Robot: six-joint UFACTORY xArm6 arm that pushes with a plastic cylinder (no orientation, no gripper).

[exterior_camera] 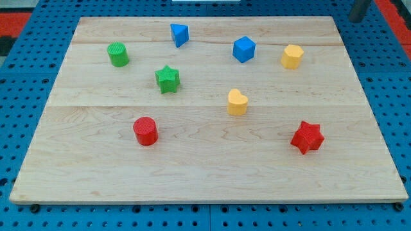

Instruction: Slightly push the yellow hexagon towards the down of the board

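On a pale wooden surface [205, 173] made of joined planks with visible grain, eight small plastic blocks sit well apart from one another. Toward the view's top right, the yellow hexagon [291, 56] stands upright near the right end of the top plank, just right of a blue cube-like block [244, 49] that shows faceted faces. A blue triangular block [179, 34] rests near the view's top centre. At the upper left, a green cylinder [118, 54] shows fine ribbed layers on its side, the sort of texture seen on printed parts. Below and to its right sits a green star [167, 79]. Near the middle, a yellow heart [237, 102] stands alone, its notch turned up toward the top of the view. A red cylinder [146, 131] occupies the lower left area, also finely ribbed, and a red star [307, 137] sits at the lower right.

Around the surface runs a blue perforated base [398, 96] dotted with regular rows of holes, with red patches at the upper corners. At the view's top right corner, beyond the wooden edge, a dark grey rod [359, 9] enters the frame; my tip [355, 19] hangs there, up and to the right of the yellow hexagon and clear of every block. Only this bit of the end effector shows, so its state cannot be told. No writing or labels can be read anywhere.
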